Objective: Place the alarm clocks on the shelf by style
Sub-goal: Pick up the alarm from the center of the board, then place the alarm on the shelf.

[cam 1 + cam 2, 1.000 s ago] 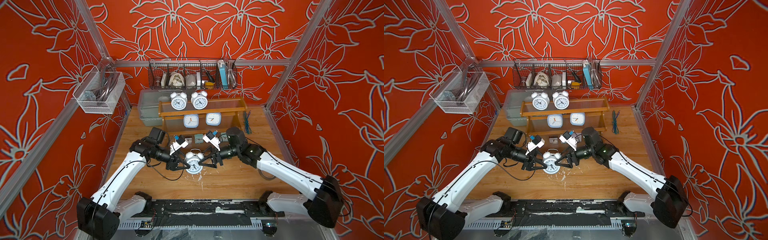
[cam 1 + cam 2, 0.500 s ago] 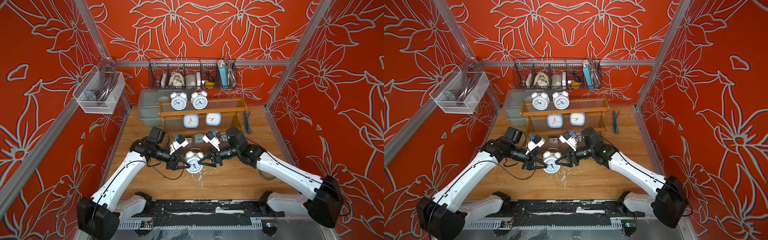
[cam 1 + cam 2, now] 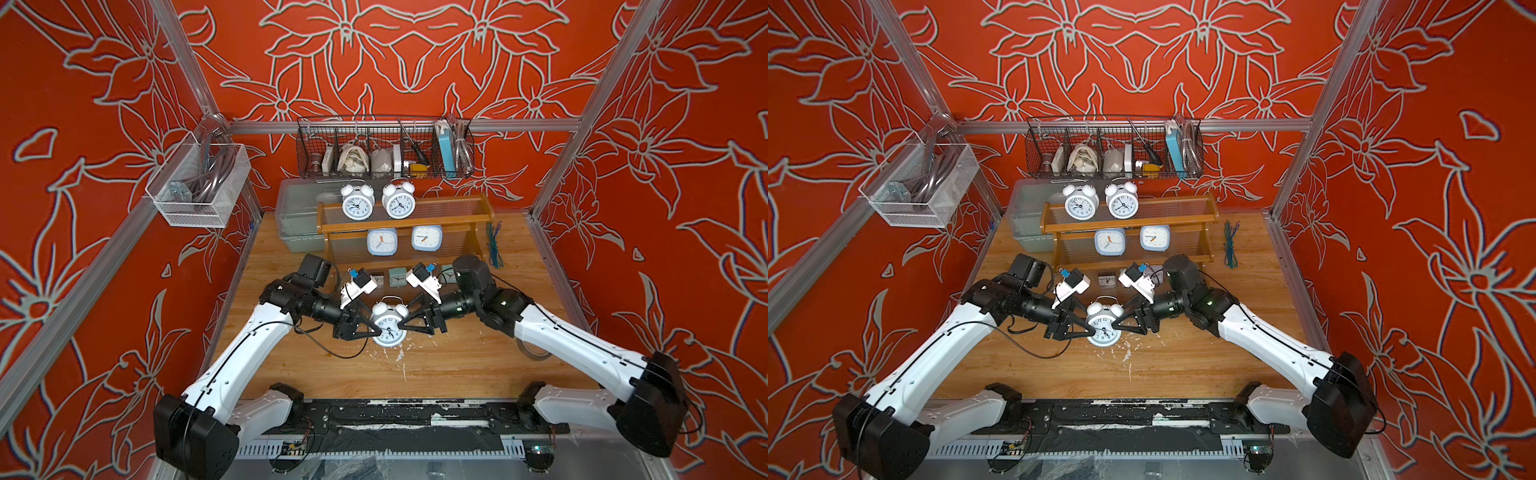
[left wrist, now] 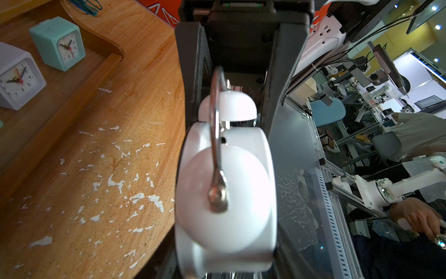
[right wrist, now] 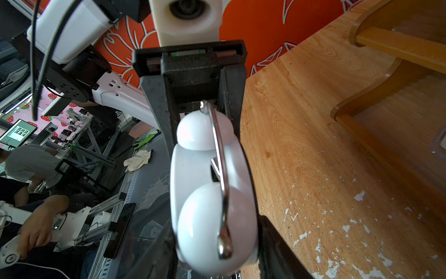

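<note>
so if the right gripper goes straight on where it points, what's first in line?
The white twin-bell clock, sitting between the fingers of the right gripper; just past it, the left gripper grips the same clock.

The shelf stands at the back of the counter. On its top tier two bell clocks stand side by side, on the middle tier two square clocks, on the bottom tier some small clocks. In front of the shelf a third bell clock is between the left end effector and the right end effector.
</note>
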